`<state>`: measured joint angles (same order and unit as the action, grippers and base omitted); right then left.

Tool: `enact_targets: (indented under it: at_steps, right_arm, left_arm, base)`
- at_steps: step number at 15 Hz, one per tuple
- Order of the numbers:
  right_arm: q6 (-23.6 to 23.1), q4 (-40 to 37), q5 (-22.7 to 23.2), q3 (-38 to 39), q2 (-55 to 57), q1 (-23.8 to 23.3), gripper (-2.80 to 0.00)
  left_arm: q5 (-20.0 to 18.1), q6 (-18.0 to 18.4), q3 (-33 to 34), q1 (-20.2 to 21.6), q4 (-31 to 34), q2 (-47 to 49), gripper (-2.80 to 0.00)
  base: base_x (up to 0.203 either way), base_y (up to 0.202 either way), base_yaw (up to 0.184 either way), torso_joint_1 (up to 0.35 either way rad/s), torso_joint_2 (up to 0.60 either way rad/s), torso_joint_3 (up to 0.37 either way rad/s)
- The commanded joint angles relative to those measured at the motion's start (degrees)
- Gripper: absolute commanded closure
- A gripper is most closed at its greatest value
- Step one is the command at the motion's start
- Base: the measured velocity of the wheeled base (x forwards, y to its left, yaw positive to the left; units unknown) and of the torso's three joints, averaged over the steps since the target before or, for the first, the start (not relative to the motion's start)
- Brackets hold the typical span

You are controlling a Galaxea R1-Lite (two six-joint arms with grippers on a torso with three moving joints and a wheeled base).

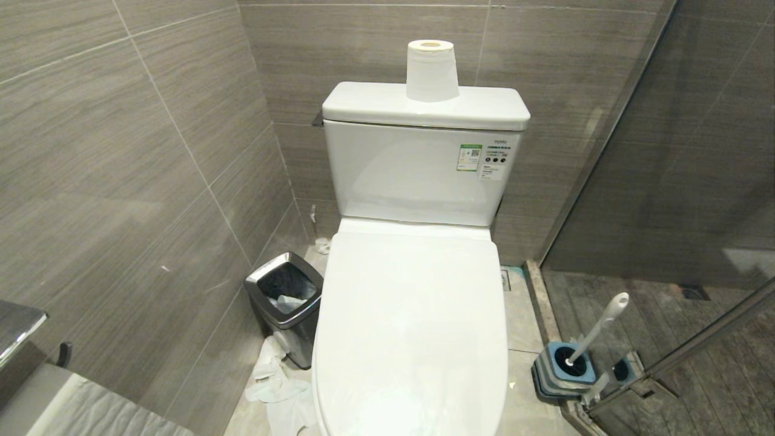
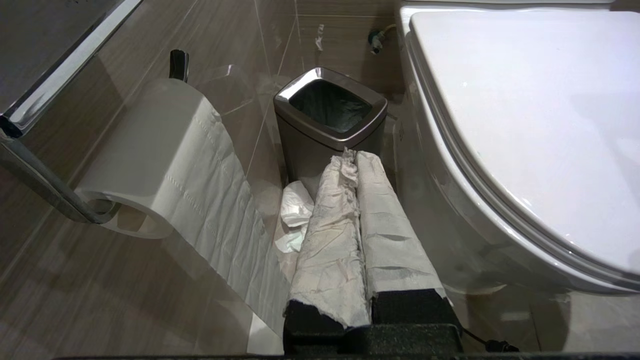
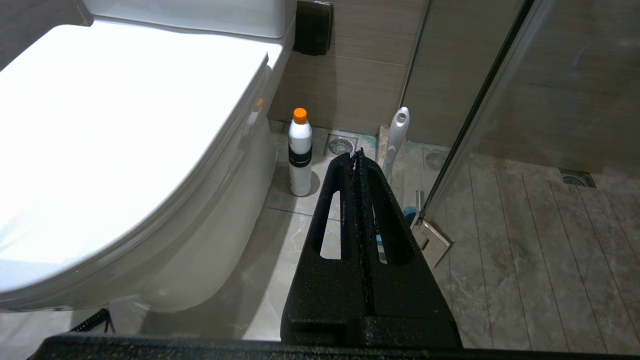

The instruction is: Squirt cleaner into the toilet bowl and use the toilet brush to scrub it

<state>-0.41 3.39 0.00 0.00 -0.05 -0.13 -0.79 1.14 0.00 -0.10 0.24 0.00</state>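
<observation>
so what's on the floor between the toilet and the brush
In the right wrist view, a white bottle with an orange cap stands beside the toilet bowl; a floor drain lies between it and the toilet brush.

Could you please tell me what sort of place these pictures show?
Most likely a small tiled bathroom: a glossy white ceramic toilet with its lid closed, a white toilet-paper roll on the cistern, and a white-handled toilet brush beside a glass shower door.
</observation>
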Motion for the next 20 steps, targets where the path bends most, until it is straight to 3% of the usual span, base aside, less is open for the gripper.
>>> enact_targets:
  at_steps: [1, 20]
  right_arm:
    - [-0.1, 0.0, 0.0, 1.5, 0.0, 0.0, 0.00]
    - [0.0, 0.0, 0.0, 1.5, 0.0, 0.0, 0.00]
  left_arm:
    - [-0.1, 0.0, 0.1, 0.0, 0.0, 0.1, 0.00]
    - [0.0, 0.0, 0.1, 0.0, 0.0, 0.1, 0.00]
  base:
    - [0.000, 0.000, 0.000, 0.000, 0.00, 0.000]
    - [0.000, 0.000, 0.000, 0.000, 0.00, 0.000]
